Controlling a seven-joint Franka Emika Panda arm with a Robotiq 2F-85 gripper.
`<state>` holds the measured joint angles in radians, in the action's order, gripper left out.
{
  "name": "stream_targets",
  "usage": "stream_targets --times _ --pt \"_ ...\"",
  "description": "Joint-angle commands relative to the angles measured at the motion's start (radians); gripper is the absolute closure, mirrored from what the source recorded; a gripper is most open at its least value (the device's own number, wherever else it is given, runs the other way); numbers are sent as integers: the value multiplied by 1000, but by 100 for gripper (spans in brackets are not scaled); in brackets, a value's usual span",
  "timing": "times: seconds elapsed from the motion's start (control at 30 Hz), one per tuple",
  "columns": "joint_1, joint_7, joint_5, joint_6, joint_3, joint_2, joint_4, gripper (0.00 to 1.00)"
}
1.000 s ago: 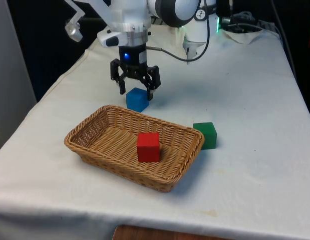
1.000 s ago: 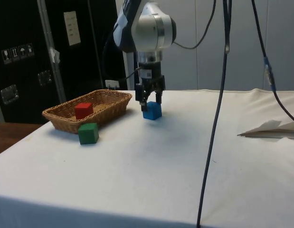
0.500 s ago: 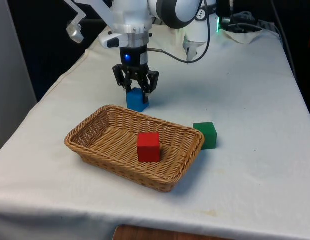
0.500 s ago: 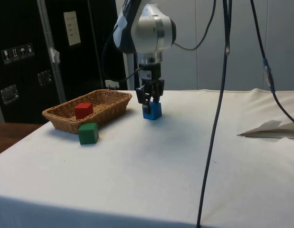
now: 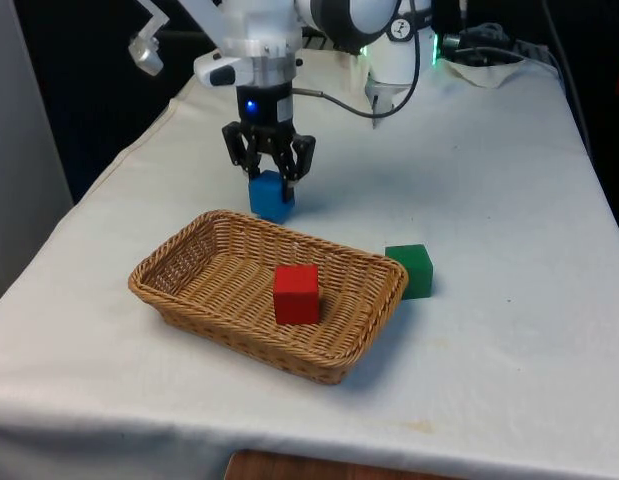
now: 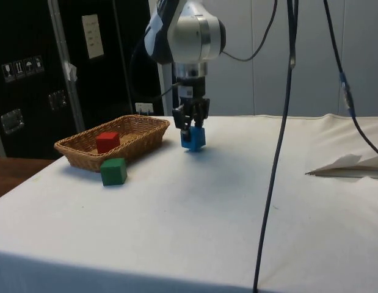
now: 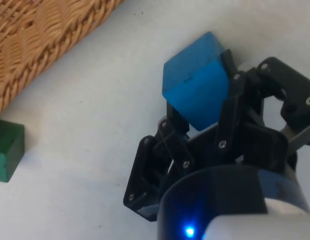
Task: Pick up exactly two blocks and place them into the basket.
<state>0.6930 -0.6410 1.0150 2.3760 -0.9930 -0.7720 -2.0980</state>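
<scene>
Blue block [image 5: 272, 194] is squeezed between the fingers [image 5: 270, 168], and in the side view it looks just off the tabletop [image 5: 489, 200]. It sits at about 12 o'clock from the basket [image 5: 189, 262], just beyond the far rim. A red block [image 5: 296, 293] is already in the basket. A green block [image 5: 410, 270] sits on the tabletop at about 3 o'clock from the basket, close to its side. In the wrist view the blue block looks tilted in the grip, so I think you should go slow. Lift it well above the rim before you move toward 6 o'clock. Stop over the middle, away from the red block, go down low, then let go. With the red one, that should make two, so leave the green block alone.
</scene>
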Motion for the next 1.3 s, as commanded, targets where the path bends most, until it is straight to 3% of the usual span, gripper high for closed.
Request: stream_targets --times 0.0,0.07,0.2,0.23,0.27,0.33,0.43,0.47,0.5,0.53,0.73,0.77,0.8,0.83,1.0,1.07,1.1,1.13,1.27 --pt "23 20 -19 -8 -24 16 -12 100" --pt "37 37 -33 -11 -40 31 -15 100" --pt "51 67 -62 -12 -57 53 -16 100" --pt "35 52 -45 -2 -37 47 -10 100" --pt "54 74 -68 -12 -60 58 -16 100" --pt "60 96 -94 -13 -71 73 -11 100" --pt "65 114 -116 -13 -82 86 -6 100" --pt "55 102 -104 -2 -67 87 -5 100" --pt "67 120 -124 -13 -84 91 -5 100" --pt "70 131 -139 -14 -91 99 -1 100" --pt "79 160 -179 -17 -111 122 13 100" --pt "79 163 -184 -17 -114 124 17 100" --pt "71 152 -173 -6 -102 126 18 100" --pt "79 166 -190 -19 -116 125 22 100" --pt "69 172 -210 -29 -123 123 56 100" --pt "54 167 -211 -42 -122 117 82 100" --pt "64 163 -200 -22 -121 124 67 100" --pt "50 165 -210 -47 -122 114 90 100" --pt "31 158 -201 -72 -116 88 133 100"
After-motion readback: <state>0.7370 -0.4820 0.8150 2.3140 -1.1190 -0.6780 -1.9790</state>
